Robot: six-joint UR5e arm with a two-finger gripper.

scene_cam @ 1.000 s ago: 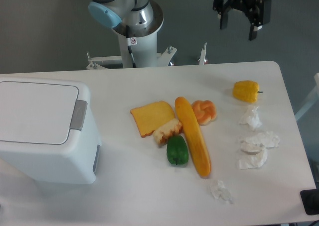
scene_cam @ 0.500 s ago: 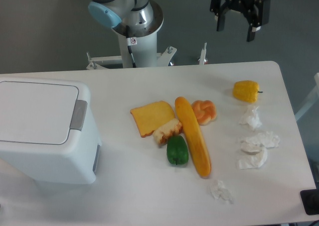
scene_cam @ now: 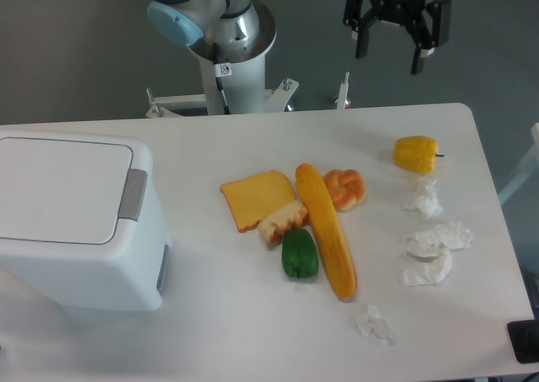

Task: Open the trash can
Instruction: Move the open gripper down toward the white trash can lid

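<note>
One trash can (scene_cam: pixel 72 218), lid shut, stood at the table's left edge; gripper (scene_cam: pixel 389 52), jaws spread and empty, hung far right, advisably to press the grey tab (scene_cam: pixel 132 194) squarely.

No legible text; small red-and-white sticker (scene_cam: pixel 222 69) on robot base column, unreadable.

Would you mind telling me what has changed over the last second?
The open, empty end effector has drifted left and slightly down in the picture, above the table's far edge. The trash can stays shut, and the food and crumpled paper have not moved.
</note>
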